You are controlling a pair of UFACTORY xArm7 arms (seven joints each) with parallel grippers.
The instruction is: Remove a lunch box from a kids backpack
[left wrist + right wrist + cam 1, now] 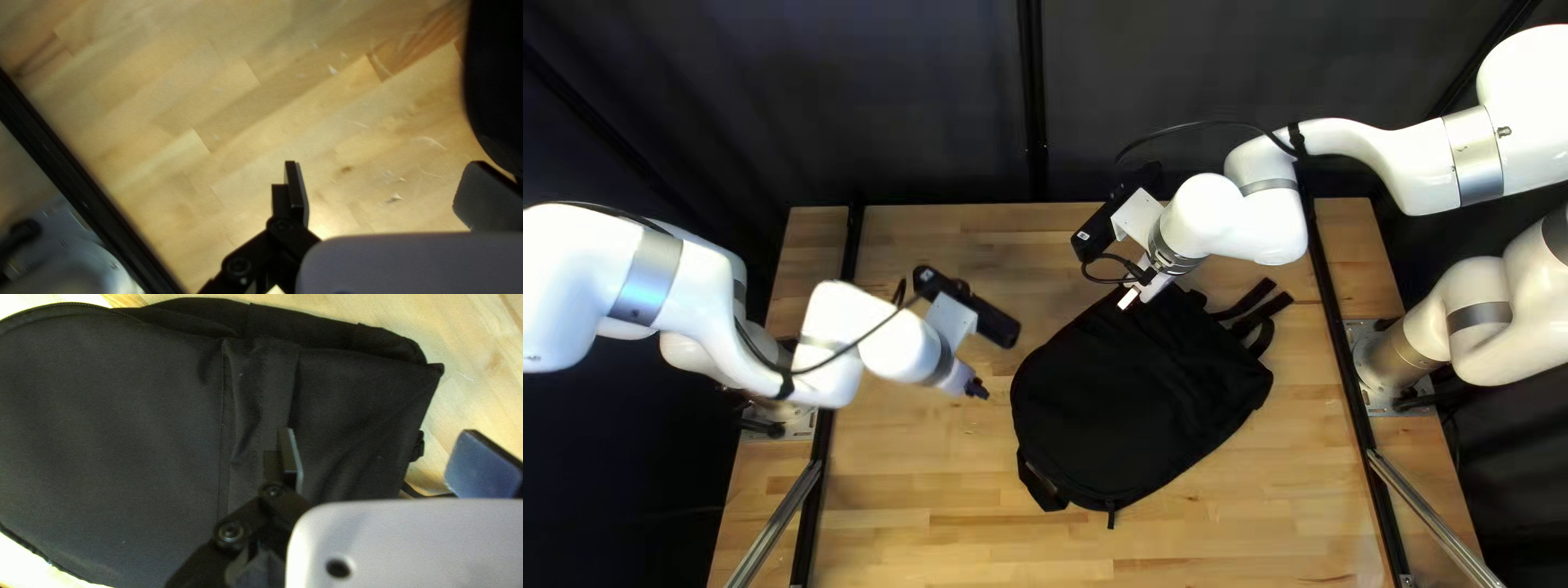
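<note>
Your right arm point(1274, 218) bulks large and white, reaching in high over the bench point(904, 523), with its right pincer point(1135, 292) above the backpack point(1133, 403) at the edge by the straps point(1250, 305). You have the backpack lying flat on the bench, between the two black rails point(828, 436). It's plain black cloth, rounded at the end toward the bench's near edge, squarer at the other. The straps stick out loosely beyond that squarer side, while a shorter strap loop point(1040, 485) sits by the rounded end.

Look through the right wrist view and you see the cloth closely: a zipper point(71, 305) follows the curved edge, the big rounded panel lies fairly smooth, and a seamed band point(272, 392) crosses beside it. Past that band, the fabric sags into soft creases toward a pointed corner. Your right pincer point(387, 457) is released, its two fingers standing wide apart over the backpack.

On your other side, the left arm point(697, 294) holds its left pincer point(978, 389) just beside the backpack, over bare wood. That pincer is released too, its fingers spread well apart.
</note>
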